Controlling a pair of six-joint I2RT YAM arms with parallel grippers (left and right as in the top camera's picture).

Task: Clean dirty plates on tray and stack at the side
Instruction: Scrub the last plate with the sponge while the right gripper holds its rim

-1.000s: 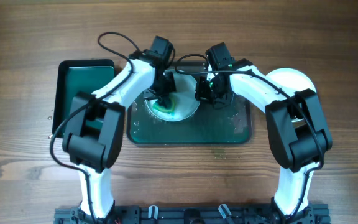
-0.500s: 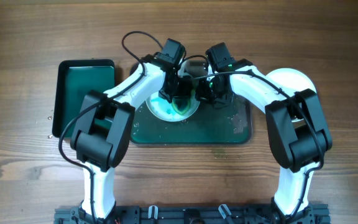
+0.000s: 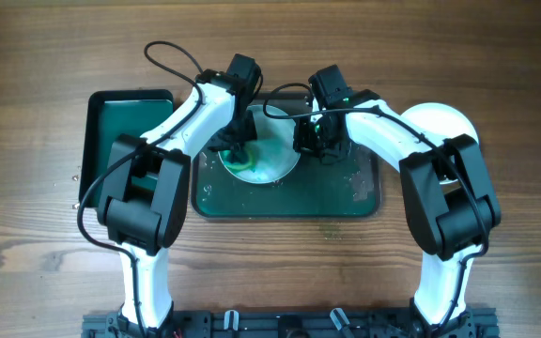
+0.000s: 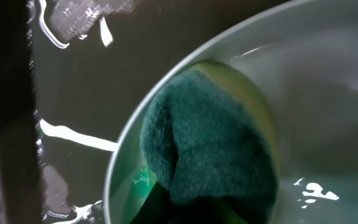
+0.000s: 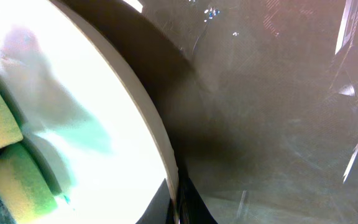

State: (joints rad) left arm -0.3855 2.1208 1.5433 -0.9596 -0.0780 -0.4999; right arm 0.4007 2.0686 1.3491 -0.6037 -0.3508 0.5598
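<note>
A white plate [image 3: 278, 155] with green smears lies at the back left of the dark tray [image 3: 346, 202]. My left gripper [image 3: 239, 150] is shut on a green and yellow sponge [image 4: 207, 143] and presses it on the plate's left rim [image 4: 316, 93]. My right gripper [image 3: 306, 141] is shut on the plate's right rim, which shows pinched between its fingers [image 5: 178, 202] in the right wrist view. That view also shows the plate [image 5: 86, 93], the sponge [image 5: 5, 149] and the wet tray floor [image 5: 278, 124]. A clean white plate [image 3: 444, 120] lies on the table to the right, partly under my right arm.
A smaller bright-green tray [image 3: 130, 131] stands left of the dark tray. The dark tray's floor [image 4: 86, 81] is wet, with white foam patches [image 3: 363, 185] at its right. Both arms crowd over the tray's back half.
My left gripper swept the sponge a short way right on the plate, then back to the plate's left side. The right gripper stayed on the rim.
</note>
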